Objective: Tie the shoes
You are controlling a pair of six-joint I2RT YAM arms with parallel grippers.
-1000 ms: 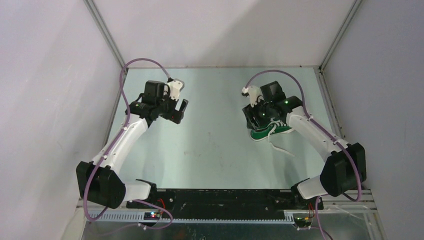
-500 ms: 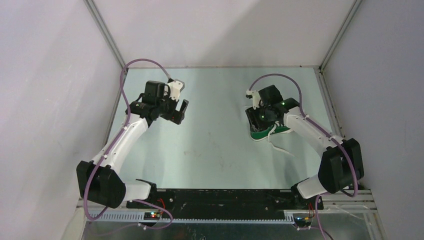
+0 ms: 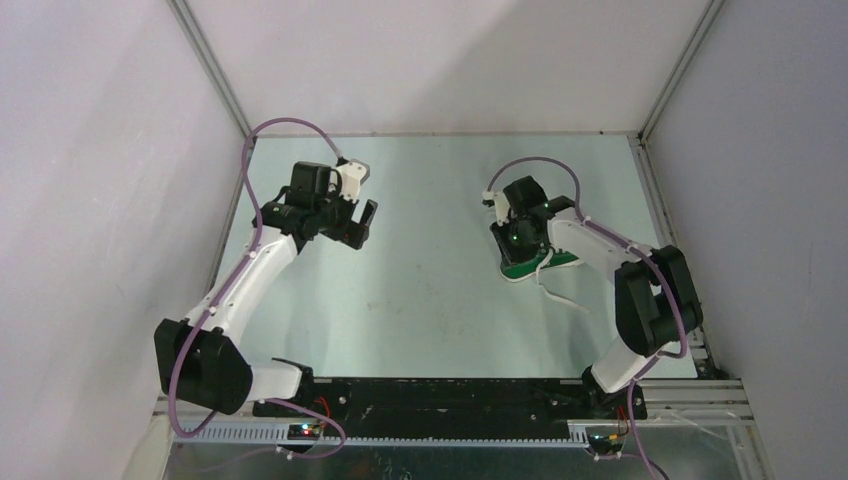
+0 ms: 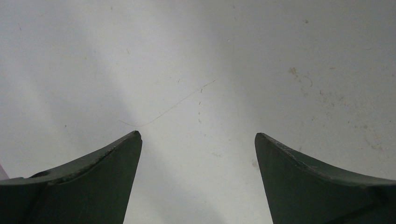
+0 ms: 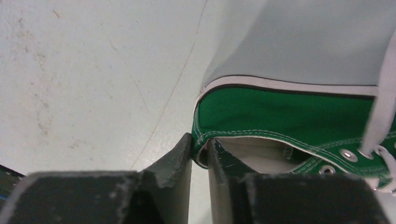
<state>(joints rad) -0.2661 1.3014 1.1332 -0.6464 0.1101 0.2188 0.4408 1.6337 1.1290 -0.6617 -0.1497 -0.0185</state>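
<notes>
Right elbow point(image 3: 652, 300) swung in; right pincer point(image 5: 200, 143) pinches sneaker point(image 5: 280, 112) heel.

The pale grey-green table point(image 3: 430, 190) carries a small green sneaker point(image 3: 522, 268) on its right half. One white lace point(image 3: 562, 298) trails loose across the surface toward the near edge. Faint brownish scuffs point(image 3: 385, 300) mark the table's middle.

I see a pale counter point(image 3: 420, 300), scuffed and faintly stained. White walls point(image 3: 440, 60) enclose it on three sides.
</notes>
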